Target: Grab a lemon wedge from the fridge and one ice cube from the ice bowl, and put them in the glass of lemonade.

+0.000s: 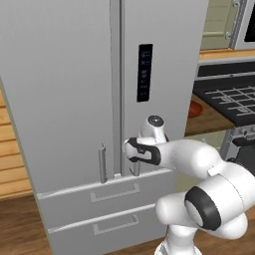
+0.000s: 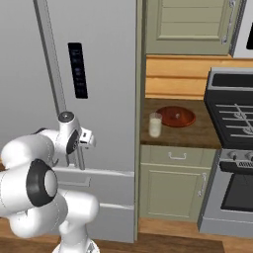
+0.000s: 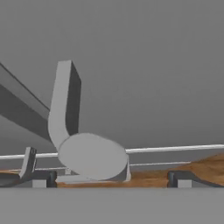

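Observation:
The tall grey fridge (image 1: 64, 99) (image 2: 104, 99) stands with both doors shut, so the lemon wedge is hidden. My gripper (image 1: 130, 152) (image 2: 88, 140) is open at the top end of the right door's bar handle (image 1: 135, 168) (image 2: 79, 158). In the hand view the handle's rounded top end sits between my spread fingertips (image 3: 46, 178), closer to the left one. The glass of lemonade (image 2: 155, 125) stands on the counter to the right of the fridge. The reddish-brown ice bowl (image 2: 175, 116) (image 1: 195, 108) lies just behind it.
Two fridge drawers (image 1: 114, 191) lie below the doors. A black stove (image 2: 232, 123) borders the wooden counter (image 2: 192, 136) on the right, with beige cabinets (image 2: 170, 185) under it and above it. The left door's handle (image 1: 102, 164) hangs close by.

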